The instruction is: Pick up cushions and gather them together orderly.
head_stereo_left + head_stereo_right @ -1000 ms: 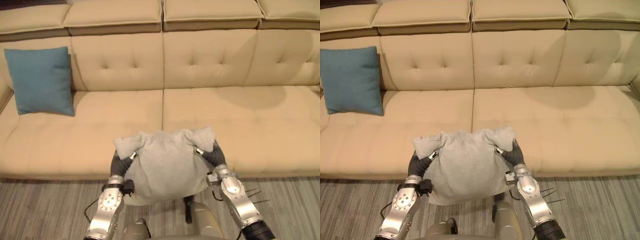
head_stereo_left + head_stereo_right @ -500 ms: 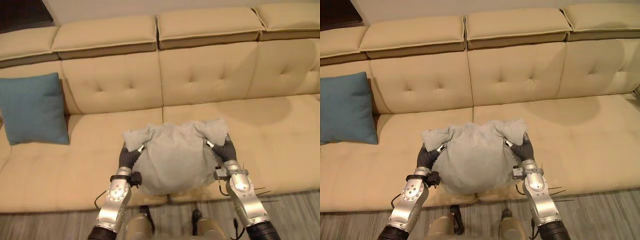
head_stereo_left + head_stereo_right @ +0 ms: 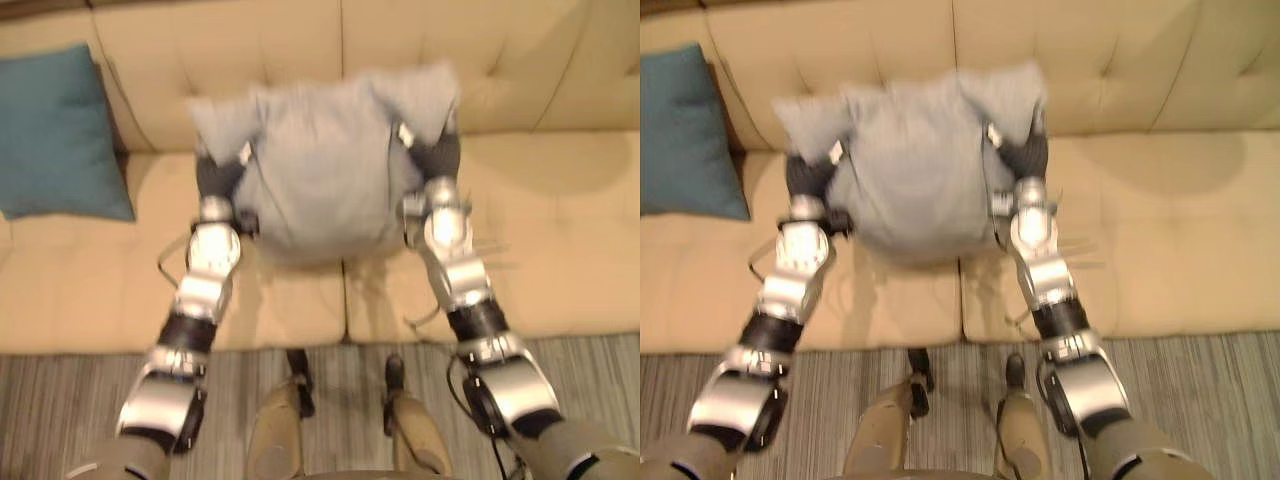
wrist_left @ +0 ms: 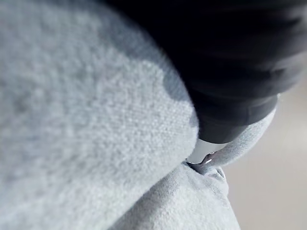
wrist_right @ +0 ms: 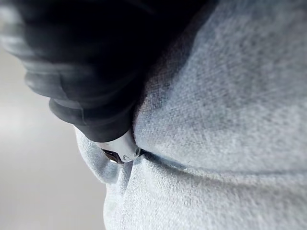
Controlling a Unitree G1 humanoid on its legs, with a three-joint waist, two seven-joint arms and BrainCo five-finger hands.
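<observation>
While my left hand (image 3: 218, 175) and right hand (image 3: 434, 156) each clamp an upper corner of the grey cushion (image 3: 320, 160), lifted above the sofa (image 3: 560, 240), placing it beside the blue cushion (image 3: 55, 130) remains, I judge.

1. The grey cushion (image 3: 320, 160) is soft, matt woven cloth; the wrist views show a fine, fuzzy nap.
2. The teal cushion (image 3: 55, 130) is matt cloth as well.
3. The sofa (image 3: 560, 250) has a smooth, matt beige covering, cloth or suede-like; which one cannot be told.
4. The left hand (image 3: 218, 178) and right hand (image 3: 437, 160) wear dark, ribbed, matt covers; the forearms (image 3: 455, 265) are glossy silver shells.
5. The floor (image 3: 60, 400) is matt, streaked grey.
</observation>
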